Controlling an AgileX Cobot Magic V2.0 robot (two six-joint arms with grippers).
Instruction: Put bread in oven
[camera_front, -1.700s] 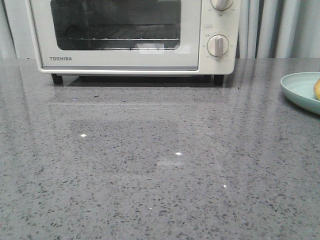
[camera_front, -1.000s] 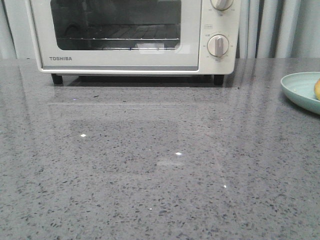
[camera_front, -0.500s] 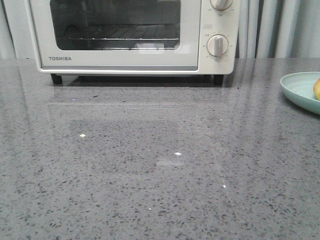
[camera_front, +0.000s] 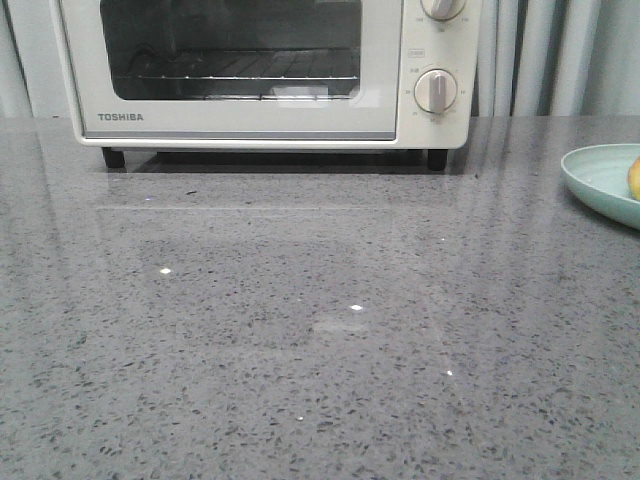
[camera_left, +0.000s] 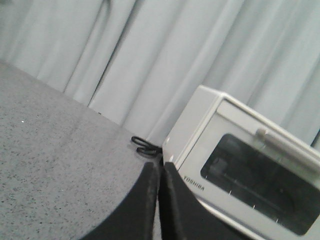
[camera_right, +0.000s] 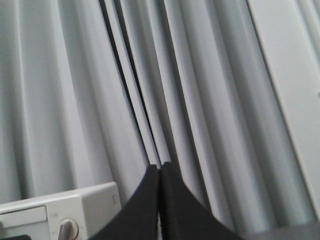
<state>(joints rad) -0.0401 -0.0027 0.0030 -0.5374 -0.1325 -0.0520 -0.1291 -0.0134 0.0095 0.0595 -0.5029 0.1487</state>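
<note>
The cream-white TOSHIBA oven (camera_front: 265, 70) stands at the back of the grey table with its glass door shut; it also shows in the left wrist view (camera_left: 250, 165) and a corner of it in the right wrist view (camera_right: 60, 212). A sliver of the yellow bread (camera_front: 634, 178) shows at the right edge on a pale teal plate (camera_front: 600, 180). My left gripper (camera_left: 159, 166) is shut and empty, raised off to the oven's left. My right gripper (camera_right: 160, 167) is shut and empty, pointing at the curtain. Neither gripper shows in the front view.
Two round knobs (camera_front: 436, 90) are on the oven's right panel. A black cable (camera_left: 145, 145) lies on the table (camera_front: 300, 330) by the oven's left rear corner. Pale curtains (camera_right: 200, 90) hang behind the table.
</note>
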